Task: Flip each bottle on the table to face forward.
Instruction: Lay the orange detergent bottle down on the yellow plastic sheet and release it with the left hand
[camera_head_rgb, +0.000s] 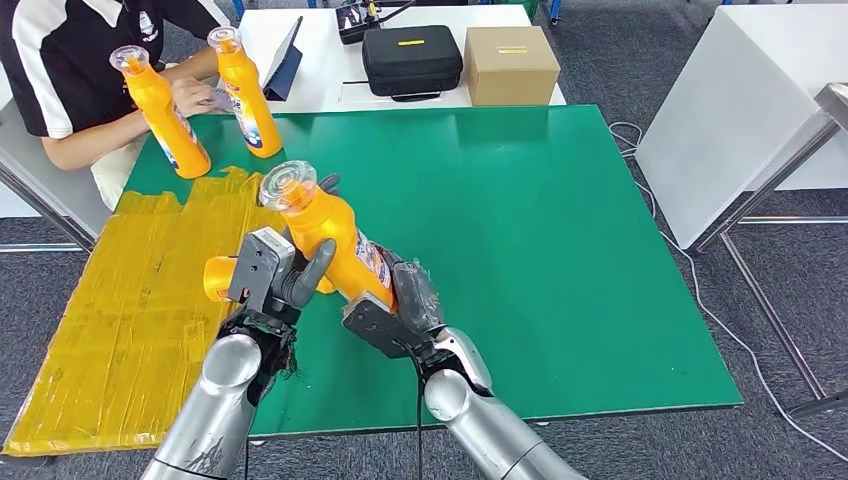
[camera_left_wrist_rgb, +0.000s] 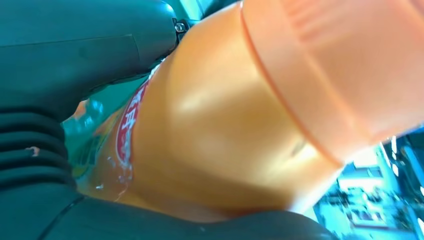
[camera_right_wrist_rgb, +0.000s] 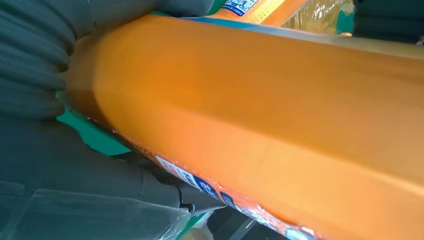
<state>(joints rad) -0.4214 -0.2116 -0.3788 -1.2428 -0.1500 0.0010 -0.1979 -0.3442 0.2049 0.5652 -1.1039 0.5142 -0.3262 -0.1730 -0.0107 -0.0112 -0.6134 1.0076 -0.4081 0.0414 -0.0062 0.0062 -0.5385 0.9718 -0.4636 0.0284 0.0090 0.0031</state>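
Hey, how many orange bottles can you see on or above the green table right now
3. One orange bottle is tilted, held between the left hand and right hand. Two stand at the far left: one by the yellow tape, one beside it. More may be hidden.

Setting: robot test lab or workshop.
Evidence: green work table (camera_head_rgb: 560, 250) standing on grey carpet; black equipment case (camera_head_rgb: 411, 58), cardboard box (camera_head_rgb: 511, 64) sitting behind; cables (camera_head_rgb: 700, 300) trailing.

Glossy orange plastic bottle (camera_head_rgb: 330, 240), paper label; matt green tabletop (camera_head_rgb: 560, 250); crinkly yellow tape patch (camera_head_rgb: 140, 300); silver metal arms, brown cardboard box (camera_head_rgb: 511, 64).
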